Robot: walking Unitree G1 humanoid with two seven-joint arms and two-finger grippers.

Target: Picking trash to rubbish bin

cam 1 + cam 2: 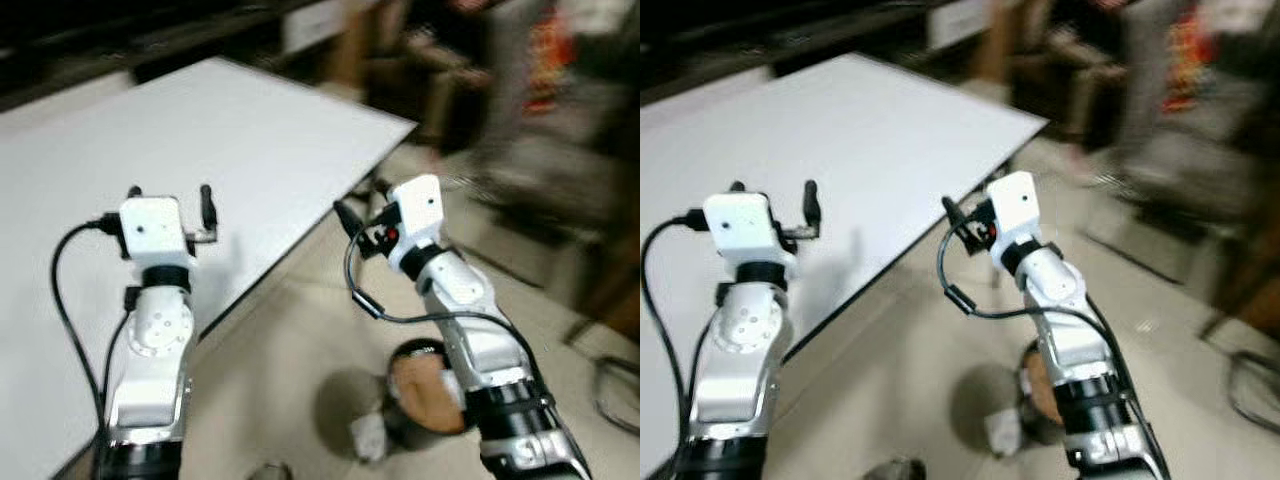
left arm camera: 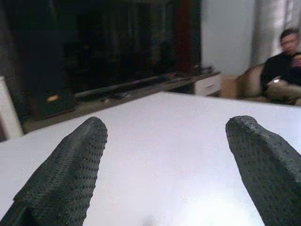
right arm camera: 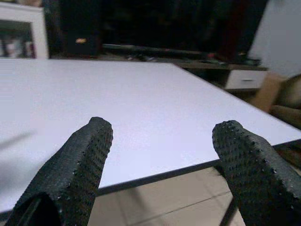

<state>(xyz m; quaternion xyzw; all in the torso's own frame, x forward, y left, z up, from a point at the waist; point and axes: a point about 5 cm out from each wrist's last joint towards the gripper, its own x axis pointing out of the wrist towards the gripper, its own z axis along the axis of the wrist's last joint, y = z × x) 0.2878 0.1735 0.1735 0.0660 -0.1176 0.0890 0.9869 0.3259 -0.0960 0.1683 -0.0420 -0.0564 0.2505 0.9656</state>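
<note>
Left eye view: your L gripper (image 1: pixel 170 197) is raised over the white table (image 1: pixel 230 130), fingers spread wide w/ nothing between them. L wrist view confirms: both fingers (image 2: pixel 66 174) well apart, bare tabletop beyond.

R gripper (image 1: pixel 358 212) sits just off the table's near edge, above the tiled floor (image 1: pixel 280 370). Head views are blurred there, so go by the R wrist view: fingers (image 3: pixel 75 165) wide apart, holding nothing, pointed across the table edge.

Task item: you've got a round, dark-rimmed container w/ a tan inside on the floor, the likely rubbish bin (image 1: pixel 425 395), partly hidden behind the R forearm. Just beside it lies a small pale scrap (image 1: pixel 368 436), prob. trash; too blurred to say what it is or whether it touches the bin. Both are well below and apart from either gripper.

Other findings:
- Black cable (image 1: pixel 400 318) loops from the R wrist down along the arm; another cable (image 1: pixel 62 300) runs from the L wrist.
- Person (image 2: pixel 282 66) in dark clothing seated past the far side of the table, per L wrist view.
- Dark cabinet (image 2: pixel 117 42) and a low shelf w/ white drawer (image 3: pixel 244 79) behind the table.
- Far bkgd in head views heavily blurred; contents not readable.
</note>
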